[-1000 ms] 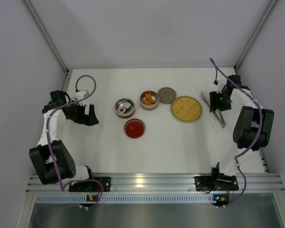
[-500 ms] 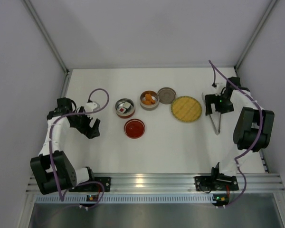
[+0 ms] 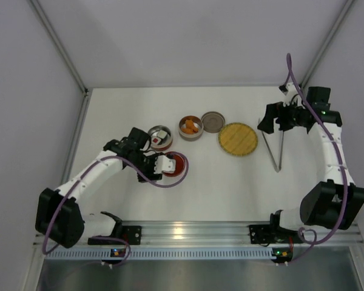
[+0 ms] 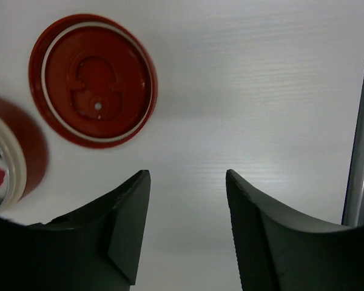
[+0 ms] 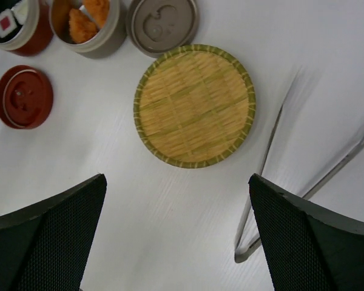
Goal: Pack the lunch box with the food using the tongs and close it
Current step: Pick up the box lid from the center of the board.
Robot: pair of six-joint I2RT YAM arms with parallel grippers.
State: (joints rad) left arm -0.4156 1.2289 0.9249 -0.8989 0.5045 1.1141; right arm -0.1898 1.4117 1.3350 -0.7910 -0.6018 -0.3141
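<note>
The tongs (image 3: 273,150) lie flat on the white worktop (image 3: 230,188), right of the yellow woven plate (image 3: 238,139) and apart from it. Their long axis runs near to far. The joined end of the narrow V points toward the near rail and the two thin arms spread toward the back wall.

The right tool (image 5: 176,185) hangs above the far end of the tongs with its jaws spread wide and nothing between them. From above, the tips of the tongs meet the tool's dark outline, so I cannot tell whether they touch. In the right wrist view, one arm of the tongs runs off the right edge.

The left tool (image 4: 187,182) is over bare worktop beside the red lid (image 4: 92,79). Its jaws are apart and grip nothing.

A white roll with a red mark (image 5: 6,21) sits in the round red container (image 5: 39,30). Orange chunks (image 5: 85,18) sit in the round steel container (image 5: 112,27). Both containers are cut off at the top of the right wrist view. The grey lid (image 5: 162,21) lies flat, touching or just beside the steel container.

In the left wrist view, the red container shows only as a blurred sliver at the left edge.

Open worktop lies between the plate and the near rail. The tongs sit near the right wall.
</note>
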